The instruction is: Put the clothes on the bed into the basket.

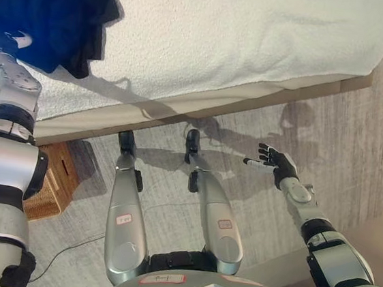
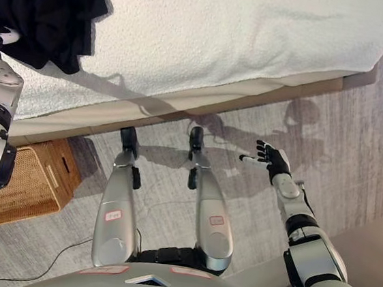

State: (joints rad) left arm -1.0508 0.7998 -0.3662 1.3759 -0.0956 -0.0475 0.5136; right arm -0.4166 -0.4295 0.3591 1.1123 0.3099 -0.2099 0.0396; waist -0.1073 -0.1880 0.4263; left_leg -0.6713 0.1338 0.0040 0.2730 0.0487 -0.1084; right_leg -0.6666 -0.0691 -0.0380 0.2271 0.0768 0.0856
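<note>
A heap of dark clothes [image 2: 44,8], black with blue folds showing in the left eye view, lies on the white bed [image 2: 258,34] at its upper left corner, close to the mattress edge. The left robot hand [image 1: 6,45] reaches up from the left side into the lower edge of that heap; a white tip shows against the cloth, but the fingers are buried in the fabric, so I cannot tell whether they are closed on it or not. The woven brown basket [image 2: 30,178] stands on the grey wood floor [image 2: 369,148] just below the bed's edge, beside the left arm and well apart from the clothes. The right robot hand [image 2: 270,161] hovers over the floor, fingers spread and relaxed, holding nothing.
</note>
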